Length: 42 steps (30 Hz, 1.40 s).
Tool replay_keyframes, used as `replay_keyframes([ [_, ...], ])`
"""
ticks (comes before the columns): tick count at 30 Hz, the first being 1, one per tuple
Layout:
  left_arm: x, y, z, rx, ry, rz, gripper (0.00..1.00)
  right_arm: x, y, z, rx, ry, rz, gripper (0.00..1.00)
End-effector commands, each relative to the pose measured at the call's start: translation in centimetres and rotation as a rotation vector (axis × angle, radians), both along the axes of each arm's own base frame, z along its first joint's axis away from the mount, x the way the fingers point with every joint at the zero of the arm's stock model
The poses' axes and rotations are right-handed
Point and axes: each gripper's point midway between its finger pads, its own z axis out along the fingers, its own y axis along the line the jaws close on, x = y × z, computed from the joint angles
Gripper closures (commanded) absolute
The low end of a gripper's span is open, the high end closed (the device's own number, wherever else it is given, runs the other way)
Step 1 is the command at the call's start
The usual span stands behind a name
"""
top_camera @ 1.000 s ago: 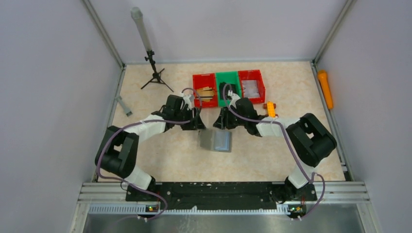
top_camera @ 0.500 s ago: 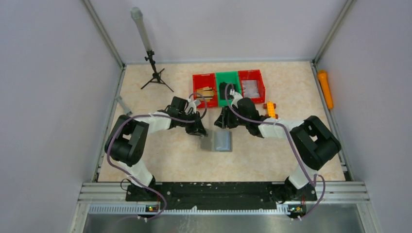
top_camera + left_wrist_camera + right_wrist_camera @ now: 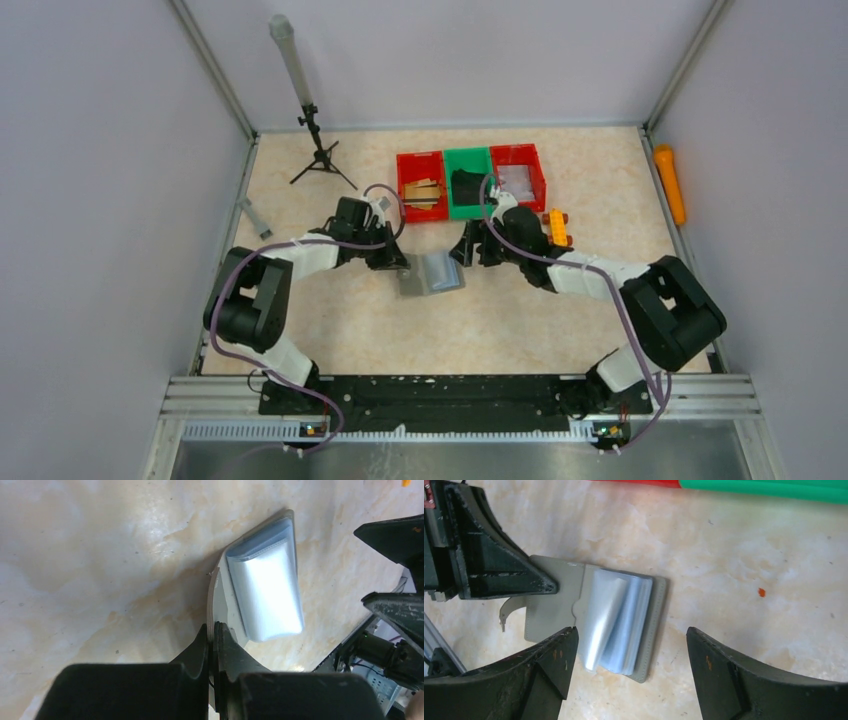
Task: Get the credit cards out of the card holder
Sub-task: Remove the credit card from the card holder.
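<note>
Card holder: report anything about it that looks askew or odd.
The card holder lies open, at a slant to the table edges. Its shiny pockets bow up instead of lying flat, and the left gripper pinches its grey edge.

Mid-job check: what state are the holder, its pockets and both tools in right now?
card holder: open, grey flap lifted.
pockets: fanned upward, no card drawn out.
left tool: shut on the card holder's grey flap.
right tool: open, straddling the pockets.
</note>
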Motion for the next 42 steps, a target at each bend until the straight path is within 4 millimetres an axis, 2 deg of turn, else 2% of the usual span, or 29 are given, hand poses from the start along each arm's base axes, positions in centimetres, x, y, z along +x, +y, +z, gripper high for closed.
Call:
replay_keyframes([
  [1, 1.1, 1.2, -0.7, 0.085, -0.015, 0.041, 1.0, 0.5, -1.7, -0.2, -0.02, 0.002, -0.057, 0.23],
  [7, 1.1, 1.5, -1.6, 0.118, 0.014, 0.049, 1.0, 0.3, -1.3, -2.7, -0.055, 0.095, -0.032, 0.36],
  [11, 1.1, 1.5, -1.8, 0.123, 0.019, 0.048, 1.0, -0.6, 0.7, -3.4, 0.008, 0.144, 0.072, 0.36],
  [15, 1.1, 1.5, -2.1, 0.127, 0.031, 0.047, 1.0, -1.2, 1.5, -4.4, 0.025, 0.197, 0.118, 0.35],
  [19, 1.1, 1.5, -2.3, 0.129, 0.035, 0.046, 1.0, -1.5, 2.1, -4.2, 0.063, 0.205, 0.14, 0.36],
  [25, 1.1, 1.4, -2.3, 0.125, 0.037, 0.045, 1.0, -1.6, 2.3, -4.1, 0.073, 0.208, 0.149, 0.54],
  [34, 1.1, 1.4, -2.4, 0.127, 0.04, 0.045, 1.0, -2.1, 3.0, -1.9, 0.155, 0.16, 0.19, 0.52],
  [40, 1.1, 1.3, -2.4, 0.124, 0.044, 0.041, 1.0, -2.7, 3.6, -0.4, 0.235, 0.134, 0.234, 0.65],
  [42, 1.1, 1.4, -2.4, 0.123, 0.044, 0.042, 1.0, -2.8, 3.7, -0.1, 0.25, 0.127, 0.245, 0.67],
])
